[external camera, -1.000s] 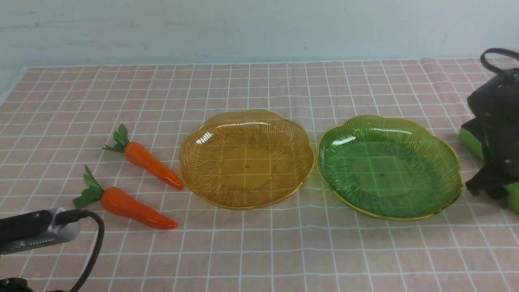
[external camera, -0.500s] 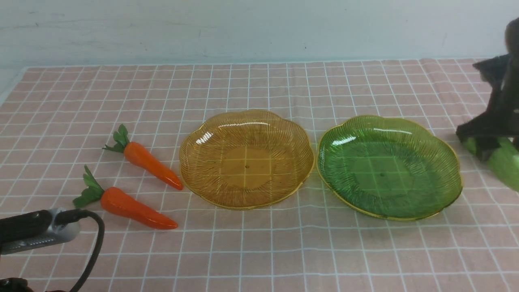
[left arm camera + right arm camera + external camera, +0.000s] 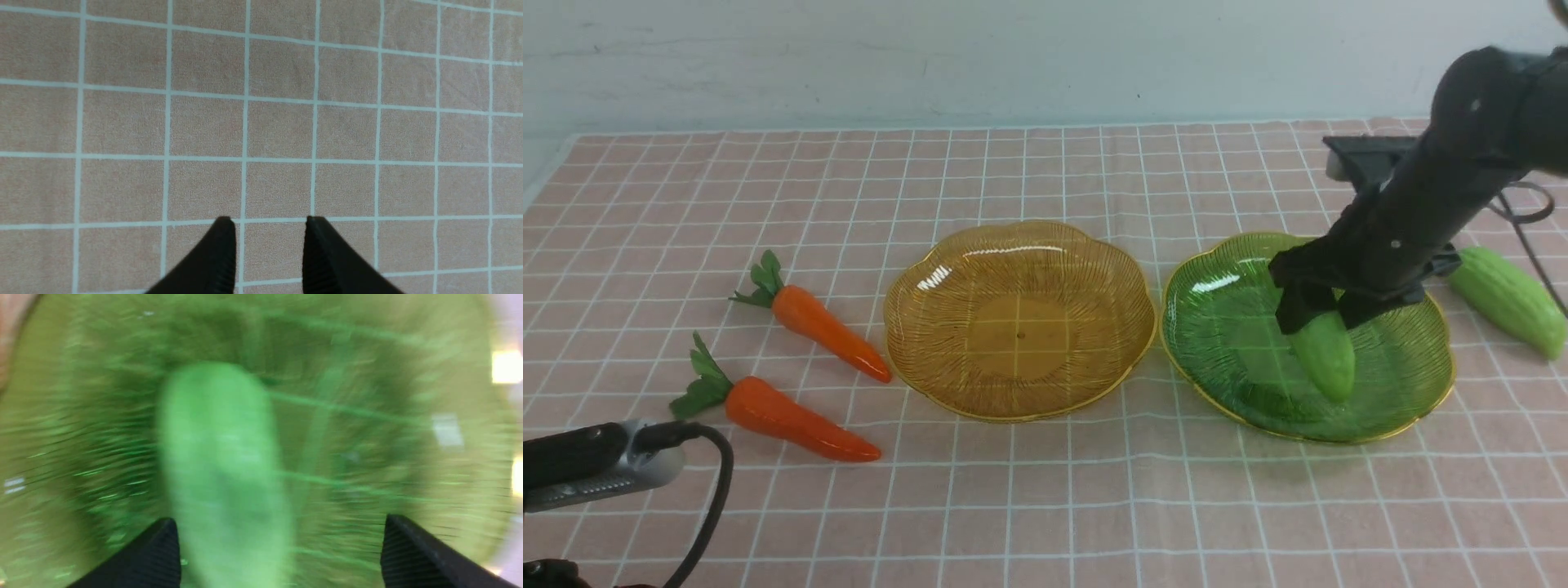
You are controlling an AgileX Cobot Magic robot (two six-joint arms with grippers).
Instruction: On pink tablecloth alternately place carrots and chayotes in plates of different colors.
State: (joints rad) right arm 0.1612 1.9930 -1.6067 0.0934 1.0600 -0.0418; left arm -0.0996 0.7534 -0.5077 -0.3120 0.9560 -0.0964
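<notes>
- My right fingers [image 3: 278,518] are spread wide over the green plate [image 3: 1201,269]; one chayote [image 3: 1325,359] lies between them, close against one finger with a clear gap to the other, so nothing is pinched
- That chayote is smooth, pale green and oblong; its blunt end points to about 6 o'clock and sits low in the plate's 3 o'clock half, while its other end is hidden under my fingers
- My wrist view of it is blurred, so I cannot make out any finer surface detail
- The second chayote [image 3: 1507,298] lies on the pink tablecloth [image 3: 1045,506] at about 2 o'clock from the green plate, just outside the rim; it shows faint lengthwise ridges
- The green plate is translucent and ribbed with a gold scalloped edge; the amber plate [image 3: 1019,322], of the same shape, sits at its 9 o'clock, their rims nearly touching
- Two glossy orange carrots [image 3: 825,327] with dark green tops lie at 9 o'clock from the amber plate, tips pointing toward 4 o'clock
- My left fingers [image 3: 268,220] are apart over bare cloth, holding nothing
</notes>
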